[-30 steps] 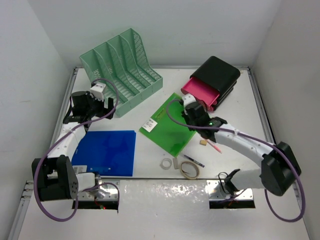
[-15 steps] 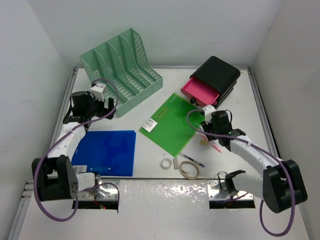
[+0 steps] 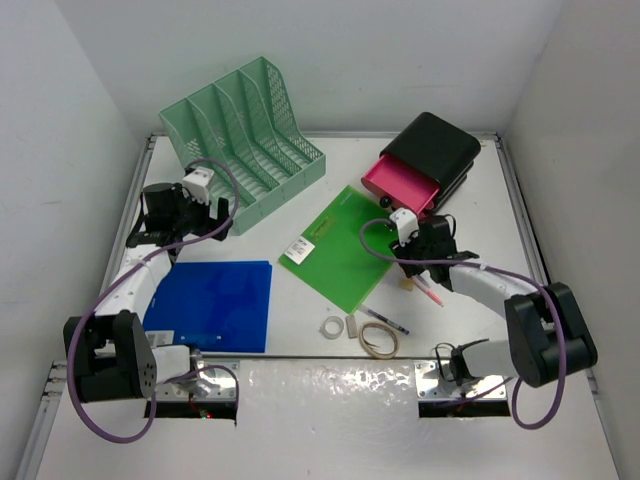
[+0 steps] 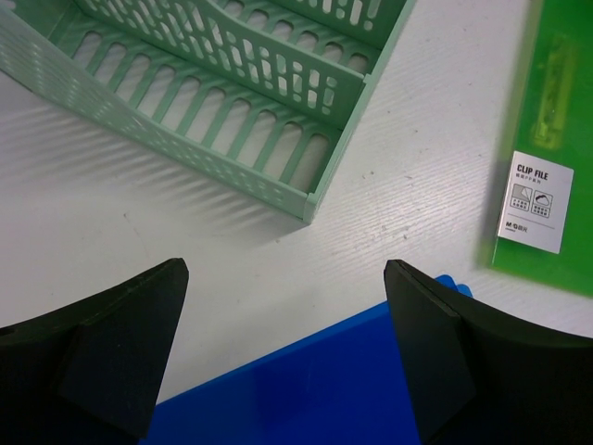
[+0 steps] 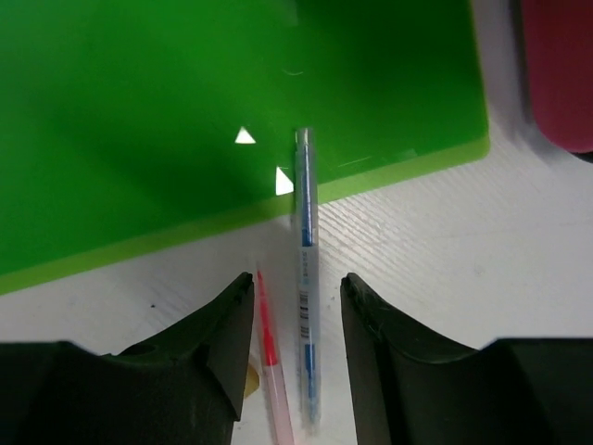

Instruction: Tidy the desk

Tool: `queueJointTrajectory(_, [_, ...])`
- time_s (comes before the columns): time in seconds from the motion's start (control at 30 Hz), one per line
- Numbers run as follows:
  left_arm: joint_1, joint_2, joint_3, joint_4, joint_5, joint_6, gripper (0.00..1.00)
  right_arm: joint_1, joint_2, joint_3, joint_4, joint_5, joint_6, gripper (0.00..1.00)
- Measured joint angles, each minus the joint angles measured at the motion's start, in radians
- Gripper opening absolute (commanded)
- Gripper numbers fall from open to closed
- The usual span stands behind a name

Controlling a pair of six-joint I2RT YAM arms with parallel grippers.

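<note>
Desk (image 3: 295, 310) not tidy yet, under both arms.
Green folder (image 3: 340, 250), blue folder (image 3: 215, 300) and tape (image 3: 365, 341) lie loose on it, none in the rack (image 3: 245, 140), so most of the job is left. Right claw (image 5: 296, 297) is partly open over a blue pen (image 5: 305, 278) and a pink pen (image 5: 269, 352), gripping neither. Left claw (image 4: 283, 352) is wide open near the rack, holding nothing.

Left fingers (image 4: 120, 352) gape wide; right fingers (image 5: 389, 362) stand narrowly apart.

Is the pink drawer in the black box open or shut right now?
Open: the pink drawer sticks out from the black box, toward the green folder.
</note>
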Motion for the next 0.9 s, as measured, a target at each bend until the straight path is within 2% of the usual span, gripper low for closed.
queueJointTrajectory(0.5, [0.000,0.000,0.000,-0.006,-0.003,0.008,0.86,-0.006,0.206,0.092,0.030,-0.007,-0.132,0.36])
queueJointTrajectory(0.73, [0.000,0.000,0.000,-0.006,-0.008,0.012,0.86,-0.026,0.255,0.152,-0.017,-0.034,-0.143,0.15])
queueJointTrajectory(0.9, [0.000,0.000,0.000,-0.006,-0.011,0.012,0.86,-0.026,0.259,0.153,-0.017,-0.048,-0.161,0.13])
